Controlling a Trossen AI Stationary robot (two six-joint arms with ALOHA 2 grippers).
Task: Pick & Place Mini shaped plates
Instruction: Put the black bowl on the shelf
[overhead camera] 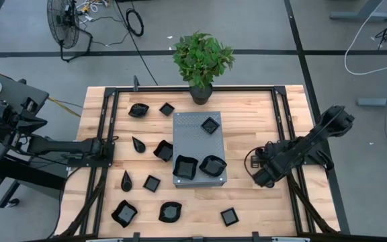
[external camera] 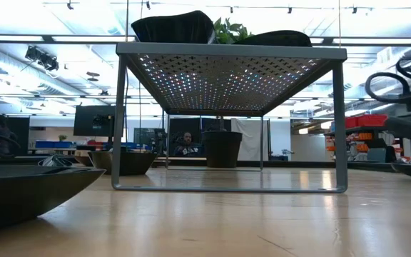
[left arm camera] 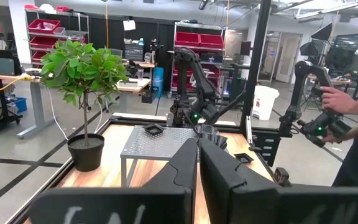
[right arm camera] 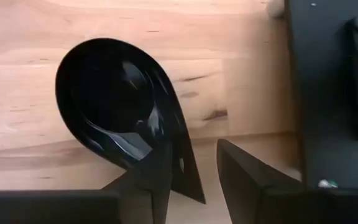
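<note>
A glossy black teardrop mini plate [right arm camera: 110, 93] lies on the wooden table beside the right-hand black rail [right arm camera: 328, 93]. My right gripper [right arm camera: 191, 155] points steeply down over its pointed end [right arm camera: 191, 183], open. That end lies between the fingers; one finger [right arm camera: 148, 186] overlaps the rim in the picture, and wood shows before the other. In the high view this gripper [overhead camera: 259, 176] hides the plate. Three plates [overhead camera: 185, 167] [overhead camera: 212, 165] [overhead camera: 210, 124] sit on the grey perforated slab [overhead camera: 197, 138]. My left gripper [left arm camera: 197, 162] waits shut and level at the table's left edge [overhead camera: 106, 149].
Several more black plates lie on the table's left half and near edge, such as a square one [overhead camera: 229, 216] and a teardrop [overhead camera: 126, 180]. A potted plant [overhead camera: 202, 60] stands at the far edge. A person [left arm camera: 353, 124] stands beyond the table's right side.
</note>
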